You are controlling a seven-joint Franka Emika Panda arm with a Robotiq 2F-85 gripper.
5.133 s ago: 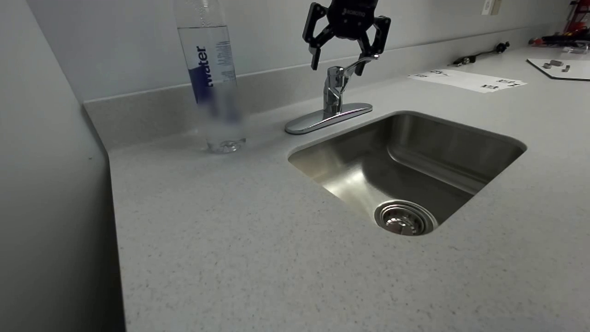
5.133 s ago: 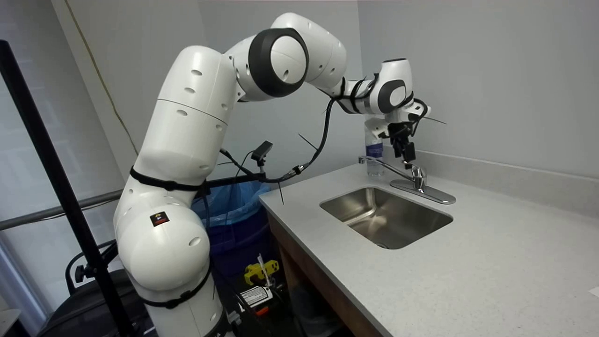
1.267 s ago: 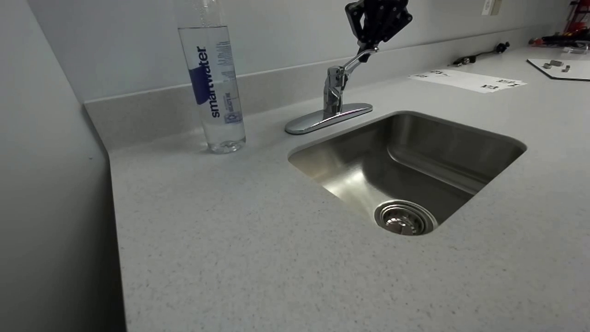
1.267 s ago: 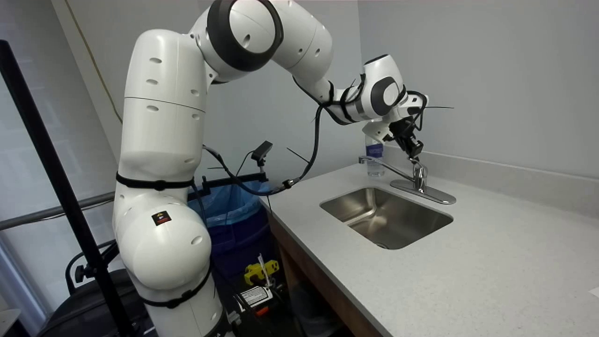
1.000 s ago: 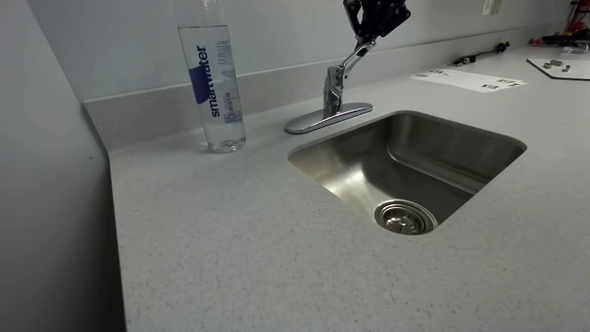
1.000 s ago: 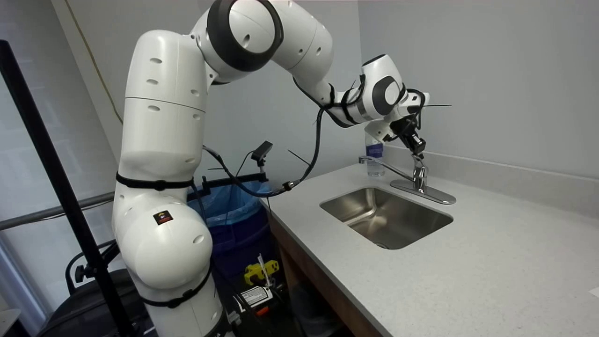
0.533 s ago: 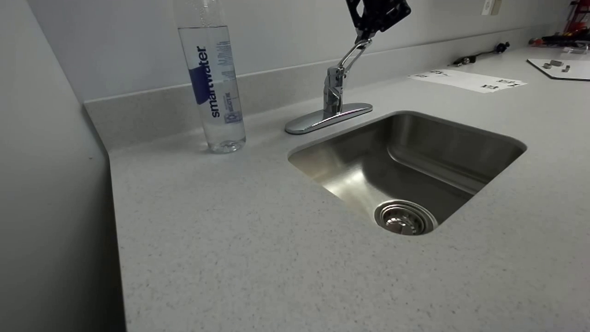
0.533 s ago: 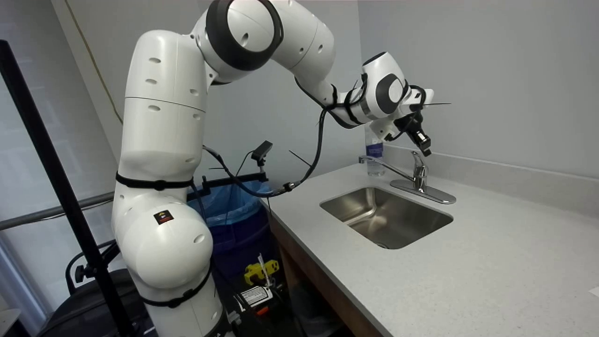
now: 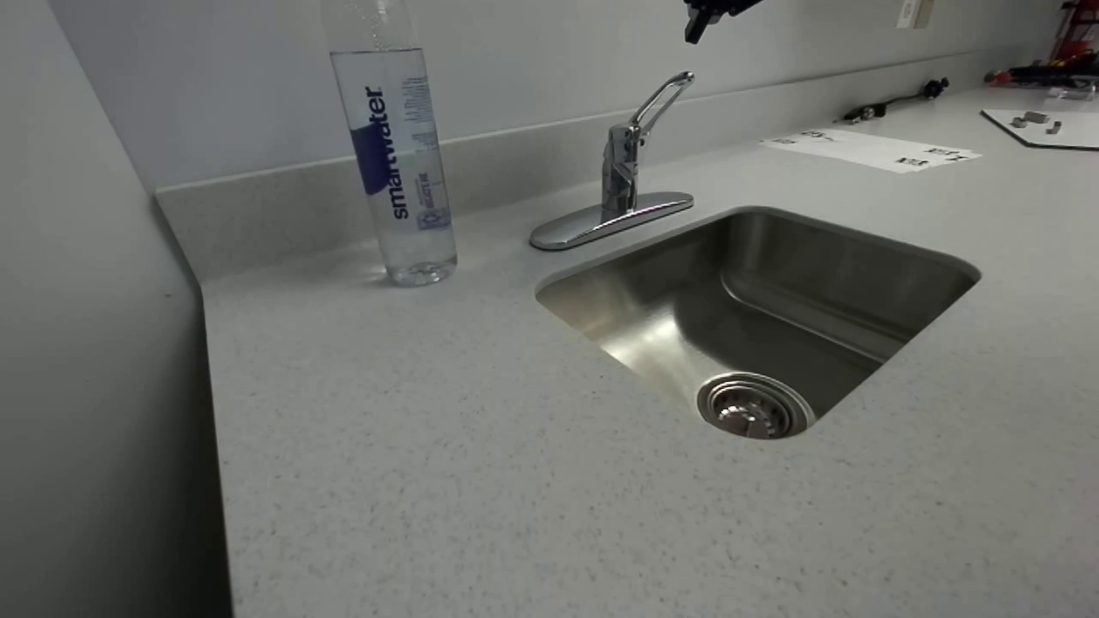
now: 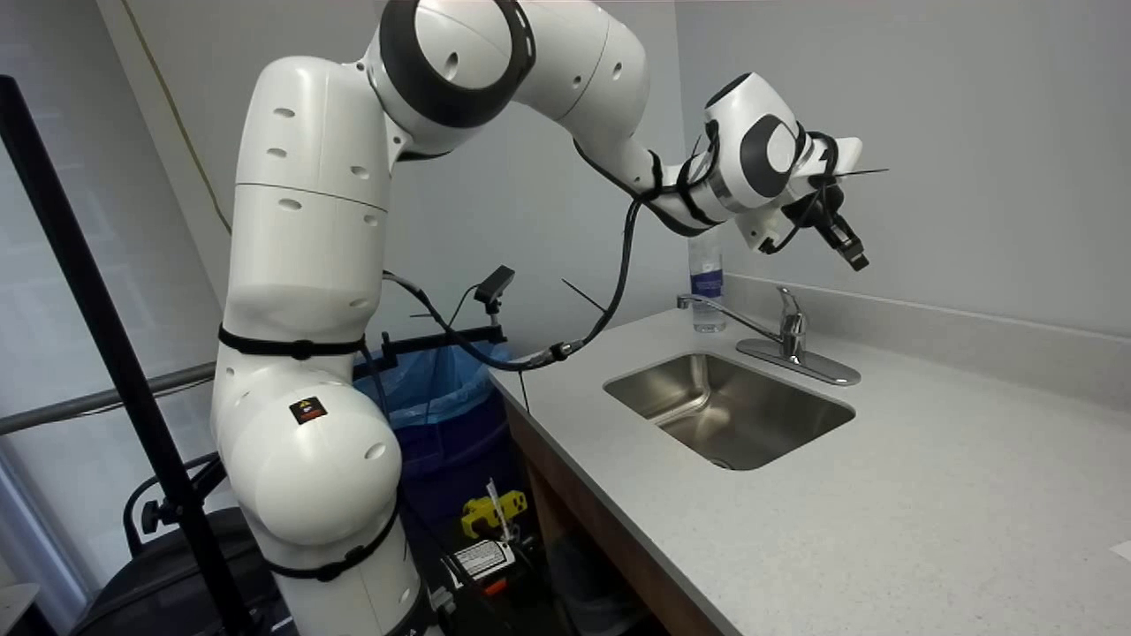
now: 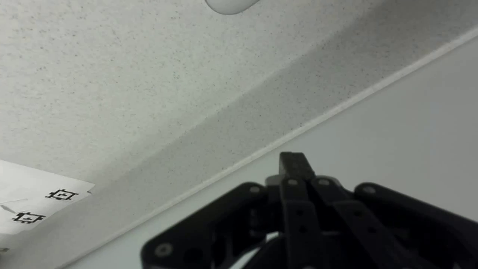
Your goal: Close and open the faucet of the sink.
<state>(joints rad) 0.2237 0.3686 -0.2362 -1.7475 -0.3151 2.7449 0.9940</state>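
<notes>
Exterior view — liquid (image 9: 419, 172) in bottle (image 9: 378, 150) near sink (image 9: 764, 326) — jaws closed, off faucet (image 9: 620, 167)

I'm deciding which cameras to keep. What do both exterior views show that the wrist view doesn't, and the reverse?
Only the exterior views: the sink, the water bottle and most of the faucet.

Only the wrist view: a close look at the jaws, plainly shut.

Shared: the counter, backsplash, wall and the jaws themselves. The wrist view's top edge also catches a rounded tip, probably the faucet's base plate.
</notes>
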